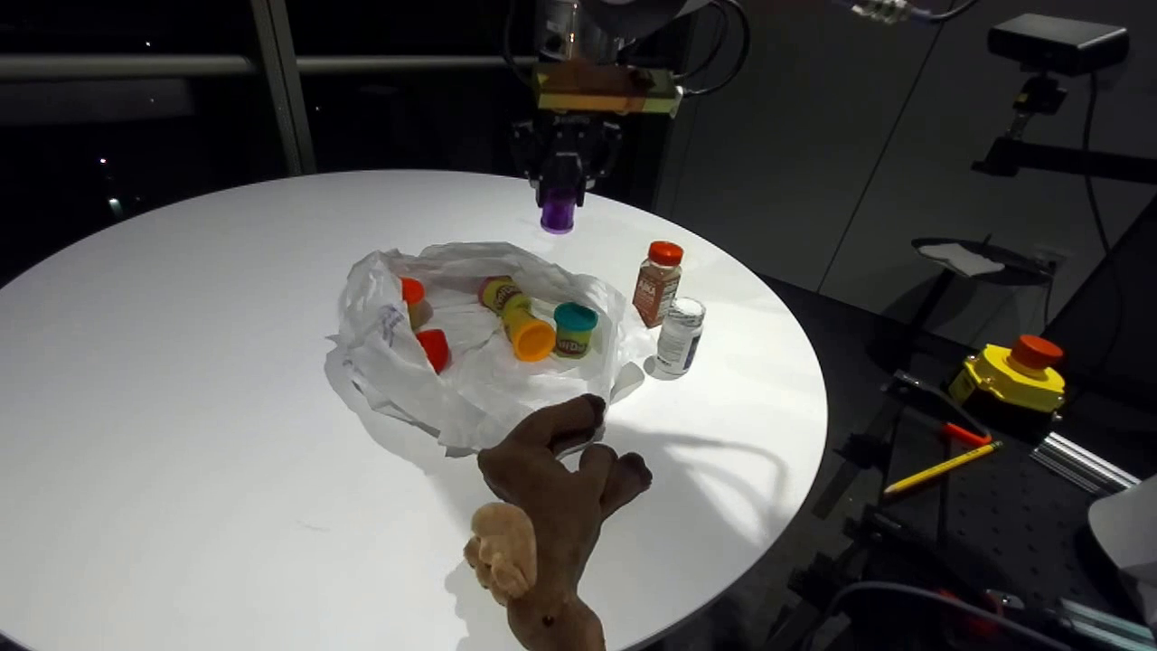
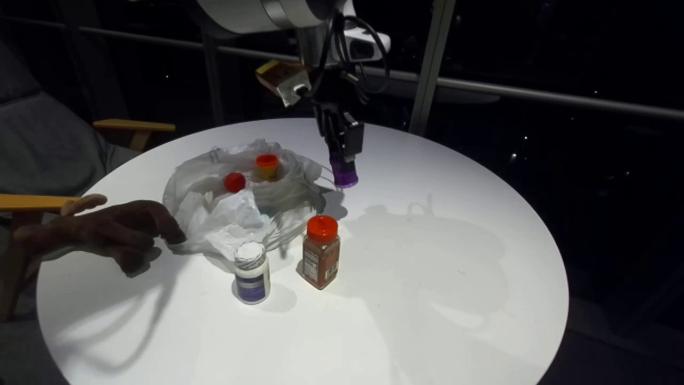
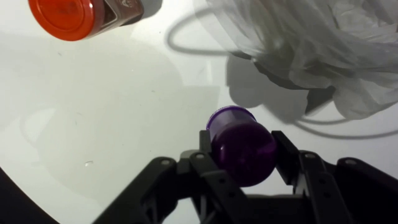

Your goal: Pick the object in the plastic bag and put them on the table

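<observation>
Jaws clamped on a purple tub (image 1: 558, 217): my gripper (image 3: 242, 144) sets one black finger on either side of its smooth, glossy round wall; thin rim at the lower end. Tub hangs above the table (image 1: 208, 425), a smooth white disc, its shadow lying apart from it in the wrist view.

Just beside it, the plastic bag (image 1: 506, 402): thin whitish film, half see-through, crinkled into ridges, mouth gaping. Inside, squat cylinders. Teal-lidded tub (image 1: 574, 331) upright. Orange-lidded tub (image 1: 531, 337) on its side, end to end with a yellow-labelled tub (image 1: 499, 295), also tipped. Farther along, a yellow tub (image 2: 267, 170) with orange-red lid, and a rounded red piece (image 2: 235, 182).

Outside the bag, toward the right edge in an exterior view: spice bottle (image 1: 654, 294), flat-sided, clear, brown contents, red cap. Near it a white jar (image 1: 680, 339), round-shouldered, dark blue on its label.

At the near edge in an exterior view, a brown plush moose (image 1: 550, 484), limbs sprawled, feet darker, one paler tan antler. Foot at the bag's rim; touching or not, I cannot tell.
</observation>
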You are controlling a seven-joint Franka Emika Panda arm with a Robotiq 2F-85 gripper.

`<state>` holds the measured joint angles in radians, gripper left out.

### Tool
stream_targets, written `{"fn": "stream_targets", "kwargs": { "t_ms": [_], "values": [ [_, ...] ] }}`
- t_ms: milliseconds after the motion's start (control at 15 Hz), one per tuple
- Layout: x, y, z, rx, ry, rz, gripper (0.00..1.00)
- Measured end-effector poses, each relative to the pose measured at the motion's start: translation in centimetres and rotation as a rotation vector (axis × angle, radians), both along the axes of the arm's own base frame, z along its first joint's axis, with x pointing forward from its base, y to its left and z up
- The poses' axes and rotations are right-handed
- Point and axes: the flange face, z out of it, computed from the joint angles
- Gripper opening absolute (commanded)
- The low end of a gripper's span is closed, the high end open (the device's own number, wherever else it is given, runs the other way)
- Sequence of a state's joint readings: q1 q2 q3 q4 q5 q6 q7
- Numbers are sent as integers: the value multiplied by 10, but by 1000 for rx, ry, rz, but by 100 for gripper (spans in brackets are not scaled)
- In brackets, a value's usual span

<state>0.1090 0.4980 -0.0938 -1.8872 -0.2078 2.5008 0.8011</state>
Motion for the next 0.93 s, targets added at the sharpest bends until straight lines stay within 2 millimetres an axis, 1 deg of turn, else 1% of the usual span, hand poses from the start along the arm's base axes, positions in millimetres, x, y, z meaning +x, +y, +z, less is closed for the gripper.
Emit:
{"fn": "stream_targets", "kwargs": {
  "t_ms": [133,267,400,533,600,667,733,800,933],
  "values": [
    [3,-18,-26,6,33,-20,20],
    [4,-33,-46,31,60,-38,20],
    [5,-46,-61,68,79,-53,20],
    [4,-57,-72,105,91,-67,20],
    [4,-61,-76,121,96,-72,70],
    [4,-66,-79,137,98,-78,71],
    [3,-70,-81,152,100,-85,77],
    [2,-73,-83,164,101,-90,86],
    [3,-78,-80,180,86,-88,100]
  ]
}}
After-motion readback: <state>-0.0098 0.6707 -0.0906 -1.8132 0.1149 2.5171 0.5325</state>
